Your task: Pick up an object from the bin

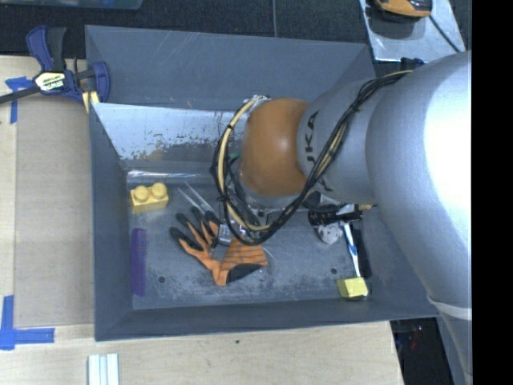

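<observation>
Camera view, looking down on the bin (pixel 112 239): I had the arm (pixel 401 151) across the frame from the right, w/ its orange cover (pixel 275 147) sitting over the bin's middle and black & yellow cables (pixel 227 175) looped round the wrist. The gripper (pixel 235 229) showed as dark hardware just under that cover, low over the bin floor. Most of it was hidden by the cover and cables, so I couldn't tell whether the pincer was open or closed, nor whether it had hold of anything. Nearest thing to it was an orange-and-black glove (pixel 210 247), lying flat on the floor near the front-centre, its upper right edge right at the gripper; I couldn't tell if the two touched. Well apart to the left, a yellow brick (pixel 150 196) sat near the left wall, and below it a purple stick (pixel 139 259) lay lengthwise along that same wall. On the right side, approx. under the arm, there was a small white piece (pixel 327 233), a white-and-blue stick (pixel 351 249) running toward the front, and a small yellow block (pixel 353 287) at its lower end, close to the front right corner. The floor betw. these things looked scuffed and dusty.
</observation>
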You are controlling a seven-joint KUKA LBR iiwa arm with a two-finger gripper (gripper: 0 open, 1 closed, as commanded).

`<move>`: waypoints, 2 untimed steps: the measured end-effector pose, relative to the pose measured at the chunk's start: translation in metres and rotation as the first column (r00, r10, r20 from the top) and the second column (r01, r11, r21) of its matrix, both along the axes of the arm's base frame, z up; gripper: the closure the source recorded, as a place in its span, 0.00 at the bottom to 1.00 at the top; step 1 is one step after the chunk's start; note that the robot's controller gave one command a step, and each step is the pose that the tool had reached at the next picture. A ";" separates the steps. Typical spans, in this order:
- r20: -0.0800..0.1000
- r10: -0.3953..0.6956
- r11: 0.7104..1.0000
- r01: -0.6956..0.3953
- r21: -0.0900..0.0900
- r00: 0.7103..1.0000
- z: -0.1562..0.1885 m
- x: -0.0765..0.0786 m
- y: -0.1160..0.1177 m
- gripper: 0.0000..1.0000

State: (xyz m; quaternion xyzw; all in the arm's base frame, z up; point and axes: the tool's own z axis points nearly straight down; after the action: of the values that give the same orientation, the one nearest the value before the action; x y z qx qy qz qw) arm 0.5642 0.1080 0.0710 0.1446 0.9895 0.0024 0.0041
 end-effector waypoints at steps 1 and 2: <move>0.015 0.039 0.999 -0.039 0.004 0.999 -0.002 0.021 0.020 0.00; 0.011 0.009 1.000 -0.009 0.002 1.000 0.001 0.009 0.005 1.00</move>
State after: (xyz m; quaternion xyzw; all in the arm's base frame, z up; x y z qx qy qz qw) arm 0.5732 0.1131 0.0725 0.1403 0.9901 0.0043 0.0094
